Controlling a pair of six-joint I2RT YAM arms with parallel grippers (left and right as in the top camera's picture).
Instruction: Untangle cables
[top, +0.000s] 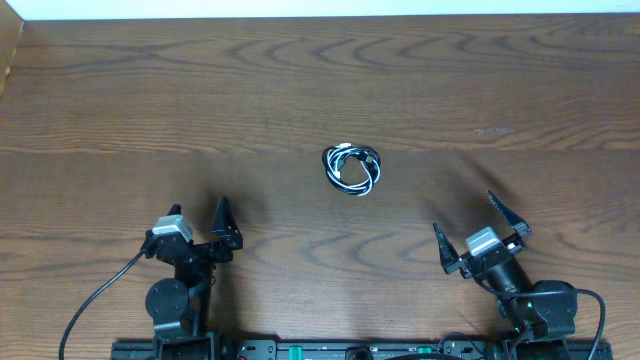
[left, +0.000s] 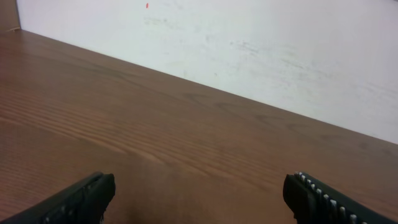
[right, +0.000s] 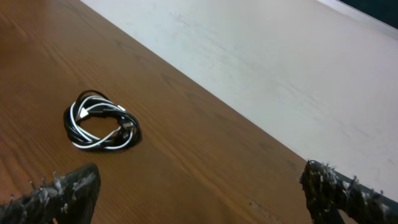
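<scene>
1. Near the middle of the brown wooden table (top: 300, 70), a little toward its far edge, lies the small coiled bundle of thin black and white cables (top: 351, 168). The two cords are wound together in one flat ring, with their small plug ends tucked on opposite sides.
2. The black two-finger left gripper (left: 199, 196) hangs near the front edge with its jaws spread wide and nothing between them. Its wrist view shows only bare wood, so the bundle lies off its line.
3. The black two-finger right gripper (top: 465, 215) also stands wide apart and empty, well apart from the bundle. It faces the coil, which shows ahead and to the left in its wrist view.
4. No separating looks done yet, so the step in hand is likely the first reach.
5. To do it well, one arm should come down over the ring and pinch a single strand at the rim, not the whole coil.
6. The other arm should turn inward and pin or take the opposite colour.
7. Pull apart slowly and low, as the light coil may otherwise slide or lift whole.
</scene>
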